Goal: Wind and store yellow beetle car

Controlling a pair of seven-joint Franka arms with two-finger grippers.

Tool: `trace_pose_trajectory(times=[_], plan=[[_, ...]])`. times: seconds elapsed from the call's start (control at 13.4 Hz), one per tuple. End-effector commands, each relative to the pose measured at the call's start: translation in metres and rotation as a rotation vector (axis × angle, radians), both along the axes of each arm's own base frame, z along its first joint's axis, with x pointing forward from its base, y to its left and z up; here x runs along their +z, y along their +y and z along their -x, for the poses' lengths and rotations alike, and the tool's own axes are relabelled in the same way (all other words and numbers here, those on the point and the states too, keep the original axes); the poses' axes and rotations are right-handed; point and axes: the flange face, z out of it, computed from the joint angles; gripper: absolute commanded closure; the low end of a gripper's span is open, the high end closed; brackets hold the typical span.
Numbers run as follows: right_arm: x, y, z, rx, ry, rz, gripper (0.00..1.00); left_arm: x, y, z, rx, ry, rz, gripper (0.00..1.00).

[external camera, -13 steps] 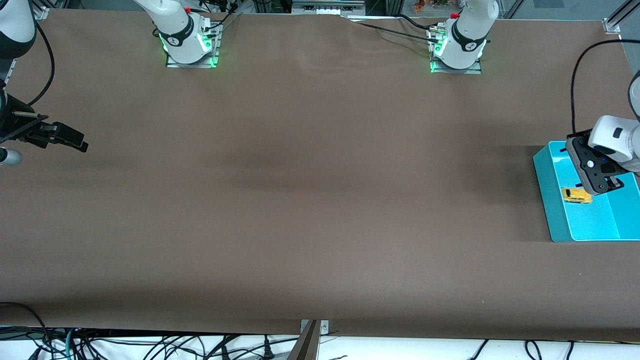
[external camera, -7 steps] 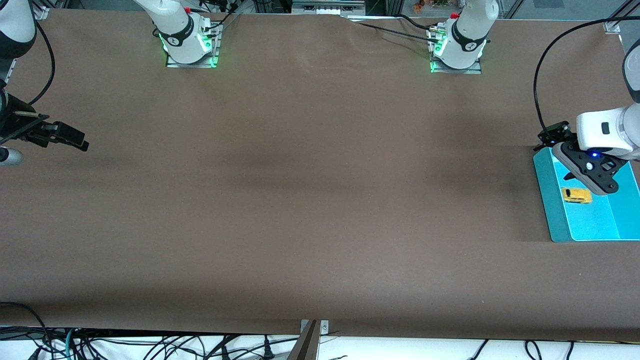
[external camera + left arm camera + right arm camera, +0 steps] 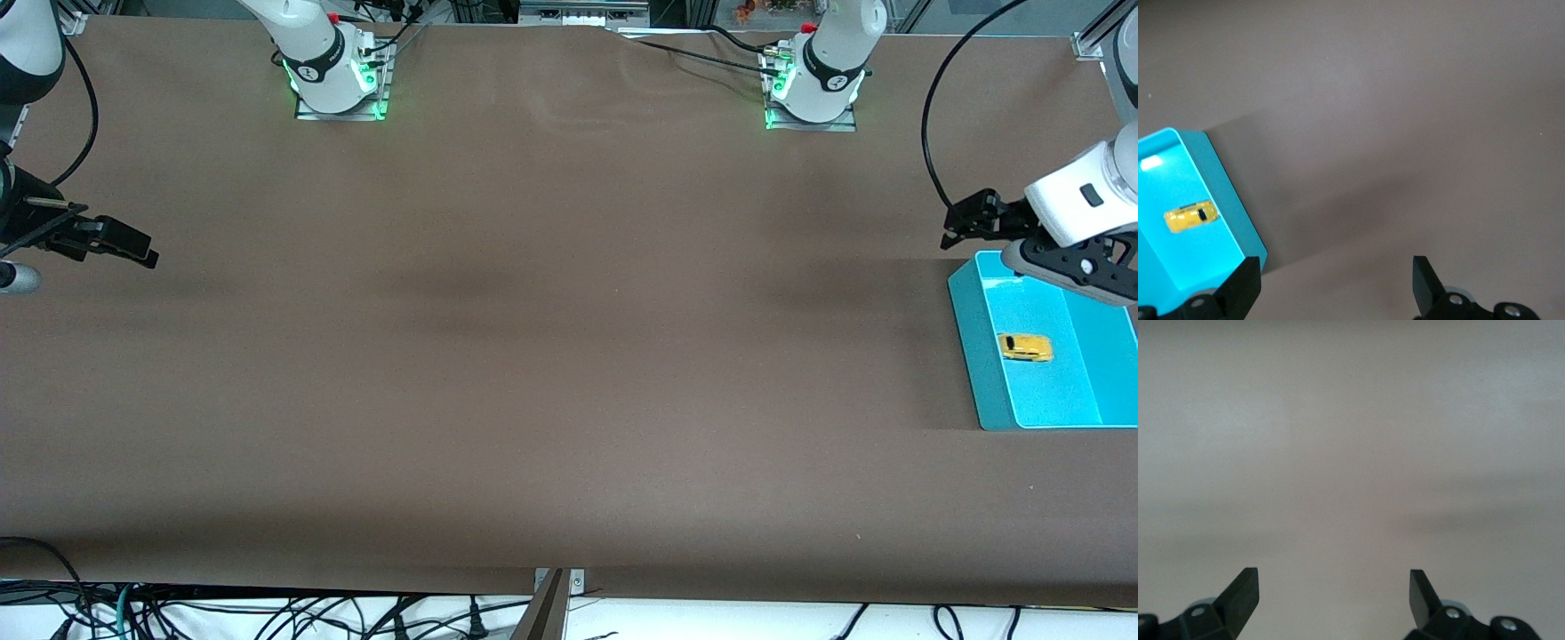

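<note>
left tool [image 3: 1122,283] risen off teal bin [image 3: 982,356], tiny yellow beetle car [image 3: 1025,347] inside

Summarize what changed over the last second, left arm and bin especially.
The left gripper, open and empty, pulled up and away from over the teal bin toward the arm bases; it now hangs over that bin's edge nearest the bases. The yellow beetle car stayed put inside the bin. The right gripper waits open, unmoved, over bare table.

Brown table [image 3: 551,356]; teal bin [image 3: 982,356] at left arm's end.
</note>
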Motion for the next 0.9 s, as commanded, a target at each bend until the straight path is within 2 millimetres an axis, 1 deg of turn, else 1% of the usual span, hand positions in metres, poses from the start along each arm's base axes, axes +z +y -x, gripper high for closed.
trace_pose_trajectory(times=[0.0, 0.15, 0.37, 0.67, 0.82], plan=[[0.0078, 0.0006, 0.0014, -0.012, -0.001, -0.014, 0.00, 0.0152, -0.0203, 0.0153, 0.131, 0.025, -0.009, 0.00], [0.0076, 0.0013, 0.0009, -0.003, -0.001, -0.013, 0.00, 0.0127, -0.0276, 0.0166, 0.206, 0.035, -0.018, 0.00], [0.0076, 0.0006, 0.0010, 0.001, -0.001, -0.015, 0.00, 0.0094, -0.0247, 0.0119, 0.208, 0.023, -0.004, 0.00], [0.0076, 0.0013, 0.0009, 0.002, -0.001, -0.013, 0.00, 0.0168, -0.0196, 0.0134, 0.228, 0.007, -0.011, 0.00], [0.0076, 0.0013, 0.0009, 0.002, -0.001, -0.013, 0.00, 0.0186, -0.0179, 0.0147, 0.314, 0.010, -0.004, 0.00]])
